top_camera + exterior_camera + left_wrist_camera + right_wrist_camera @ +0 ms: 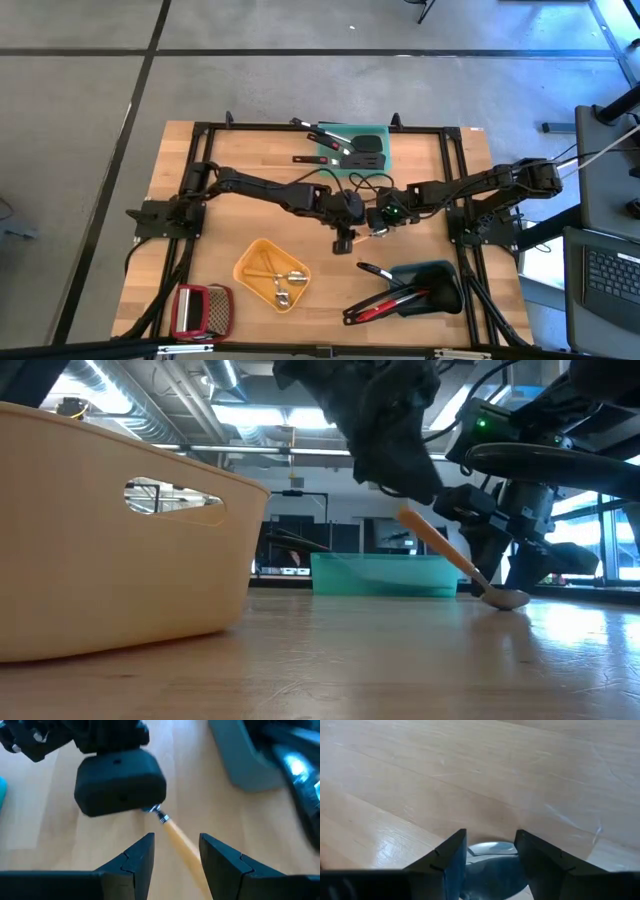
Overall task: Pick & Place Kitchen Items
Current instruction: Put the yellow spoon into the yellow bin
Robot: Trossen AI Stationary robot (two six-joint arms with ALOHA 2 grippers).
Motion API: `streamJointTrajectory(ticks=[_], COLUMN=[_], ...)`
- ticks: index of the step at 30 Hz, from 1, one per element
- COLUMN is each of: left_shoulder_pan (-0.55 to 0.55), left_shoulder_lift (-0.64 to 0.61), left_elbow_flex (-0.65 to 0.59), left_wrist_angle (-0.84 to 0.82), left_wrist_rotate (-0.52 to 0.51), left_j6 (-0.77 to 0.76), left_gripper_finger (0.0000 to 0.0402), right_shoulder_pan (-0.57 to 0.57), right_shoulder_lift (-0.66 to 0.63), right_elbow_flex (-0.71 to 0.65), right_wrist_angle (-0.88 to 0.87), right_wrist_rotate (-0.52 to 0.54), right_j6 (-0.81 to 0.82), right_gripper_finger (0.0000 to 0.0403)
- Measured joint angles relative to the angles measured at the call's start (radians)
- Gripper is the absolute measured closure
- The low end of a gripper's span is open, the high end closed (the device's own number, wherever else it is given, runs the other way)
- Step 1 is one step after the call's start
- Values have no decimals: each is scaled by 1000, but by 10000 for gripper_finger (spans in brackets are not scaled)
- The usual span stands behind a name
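Observation:
A spoon with a pale wooden handle and a shiny metal bowl (pixel 450 555) lies tilted at the table's middle. Its bowl (pixel 505 598) is down on the wood and its handle rises toward the table's left. My right gripper (pixel 380 226) comes from the right and is part open around the bowl end. My left gripper (pixel 345 238) comes from the left and is closed on the handle. Its two fingers hold the handle (pixel 180 842) from either side. The handle's free end shows in front of the left gripper in the low view. My right gripper has the spoon's metal bowl (pixel 492 854) between its two fingers, which slant down from the table's right. The bowl fills the gap between the fingers. The bowl's underside rests on the table and the handle sticks up and away toward the left gripper.
A yellow tray (pixel 270 272) with small metal spoons stands near left. A grey-blue tray (pixel 432 285) with black and red utensils stands near right. A teal tray (pixel 372 135) with black tools stands at the far edge, with a black utensil (pixel 310 160) beside it. A red-framed grater (pixel 200 310) lies at the near-left corner.

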Motion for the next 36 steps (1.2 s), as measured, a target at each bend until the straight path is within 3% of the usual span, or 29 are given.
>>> streamJointTrajectory(ticks=[11, 17, 36], left_shoulder_pan=[-9, -41, -63], left_shoulder_lift=[76, 94, 177], left_elbow_flex=[2, 2, 1], left_wrist_angle=[-45, -47, -18], left_wrist_rotate=[130, 29, -82], left_j6=[-152, -152, -201], left_gripper_finger=[252, 252, 251], right_shoulder_pan=[1, 2, 9], right_shoulder_lift=[0, 0, -23], right_elbow_flex=[0, 0, -3], right_wrist_angle=[0, 0, -28], right_wrist_rotate=[7, 8, 7], right_j6=[-8, -14, -70], right_gripper_finger=[222, 222, 223])
